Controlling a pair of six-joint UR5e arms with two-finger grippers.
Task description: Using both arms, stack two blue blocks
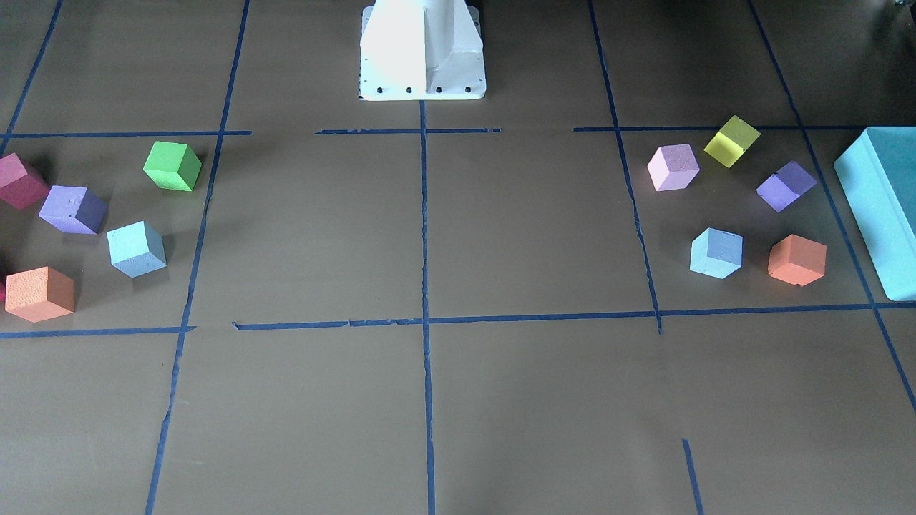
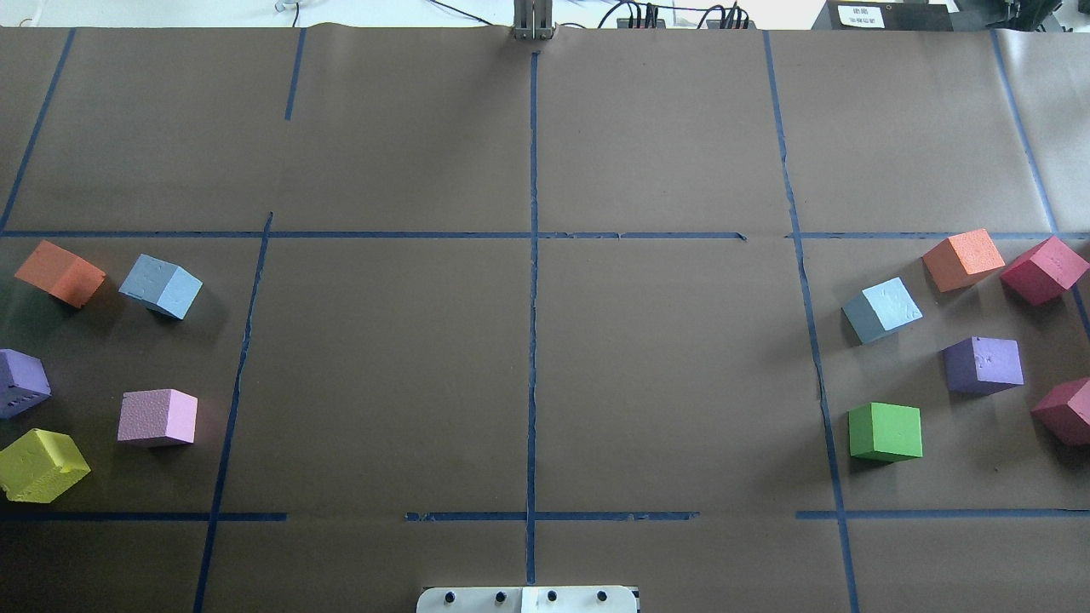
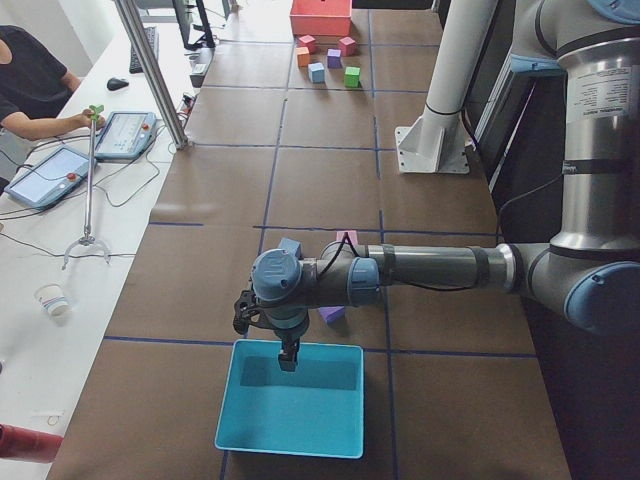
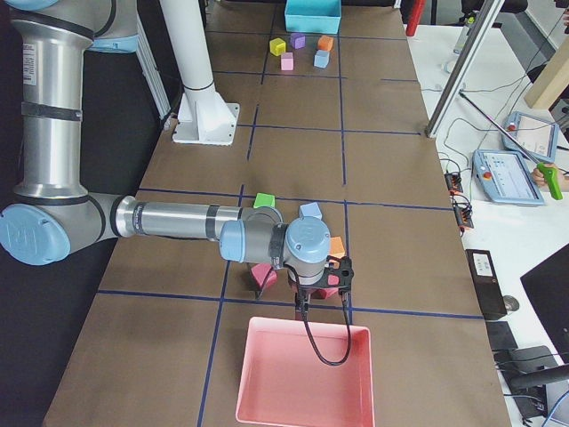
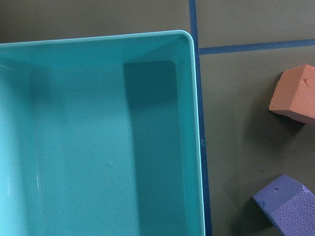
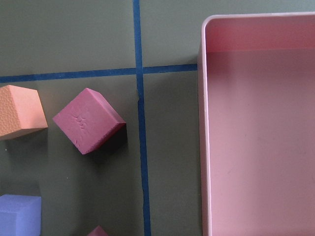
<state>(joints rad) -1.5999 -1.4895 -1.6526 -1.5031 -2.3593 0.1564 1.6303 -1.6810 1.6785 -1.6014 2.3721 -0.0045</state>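
Note:
Two pale blue blocks lie far apart on the brown table. One [image 2: 162, 285] sits on the robot's left side, next to an orange cube; it also shows in the front view [image 1: 715, 252]. The other [image 2: 881, 309] sits on the robot's right side and also shows in the front view [image 1: 136, 248]. My left gripper [image 3: 288, 352] hangs over the teal box [image 3: 290, 400], well away from its blue block [image 3: 291, 246]. My right gripper [image 4: 302, 307] hangs over the rim of the pink tray [image 4: 302, 374]. I cannot tell whether either gripper is open or shut.
Orange [image 2: 60, 272], purple [image 2: 21, 383], pink [image 2: 157, 417] and yellow [image 2: 38, 464] cubes surround the left blue block. Orange [image 2: 962, 258], crimson [image 2: 1043, 270], purple [image 2: 983, 364] and green [image 2: 886, 432] cubes surround the right one. The white pedestal [image 1: 422, 50] stands at mid-table.

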